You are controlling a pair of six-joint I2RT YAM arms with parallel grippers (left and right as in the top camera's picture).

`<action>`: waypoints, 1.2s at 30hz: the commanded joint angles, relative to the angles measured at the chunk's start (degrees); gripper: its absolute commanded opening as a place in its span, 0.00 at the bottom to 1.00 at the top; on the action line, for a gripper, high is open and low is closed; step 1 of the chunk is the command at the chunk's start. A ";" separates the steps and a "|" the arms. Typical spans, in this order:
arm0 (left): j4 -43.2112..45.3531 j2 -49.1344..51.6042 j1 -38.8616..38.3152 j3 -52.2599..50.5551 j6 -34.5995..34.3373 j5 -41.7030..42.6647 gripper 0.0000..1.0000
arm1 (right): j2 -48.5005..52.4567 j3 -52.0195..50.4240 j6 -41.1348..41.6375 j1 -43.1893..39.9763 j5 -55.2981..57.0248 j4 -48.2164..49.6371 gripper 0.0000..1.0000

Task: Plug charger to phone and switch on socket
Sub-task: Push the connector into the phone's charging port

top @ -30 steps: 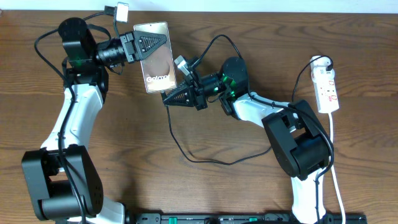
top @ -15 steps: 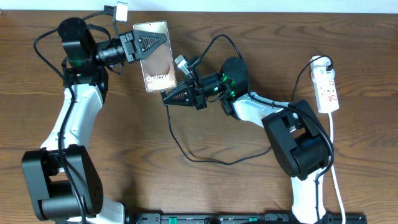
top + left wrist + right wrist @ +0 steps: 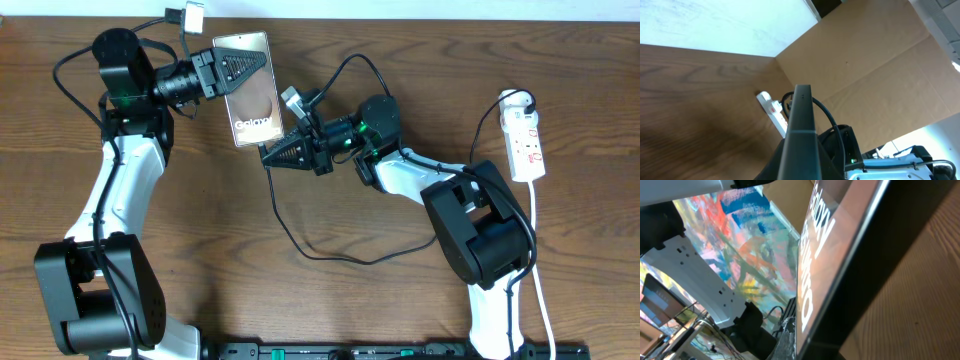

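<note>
- Little has moved since the earlier overhead view: the left claw (image 3: 250, 68) and the top of the phone (image 3: 255, 112) sit slightly further left, and the right wrist has edged slightly away
- Left claw: clamped on the phone's upper end; the left wrist view shows the phone edge-on between its fingers, lifted off the bench (image 3: 200, 250)
- Right claw (image 3: 270, 155): closed, apparently on the tip of the charger (image 3: 290, 235), just beside the phone's lower edge; the plug itself is hidden
- Step in hand: plugging in, judged not yet seated
- Next move calls for lining the plug tip up with the port on the lower edge, then a straight push
- Socket (image 3: 527, 145): lies at the right side of the bench, well apart from the phone and untouched; switch position cannot be told
- Count: one phone, one charger, one socket, two claws
</note>
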 commanded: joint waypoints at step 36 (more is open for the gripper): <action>0.66 -0.96 -1.68 0.09 5.11 8.13 0.08 | -0.44 1.14 0.92 -1.92 8.52 2.25 0.01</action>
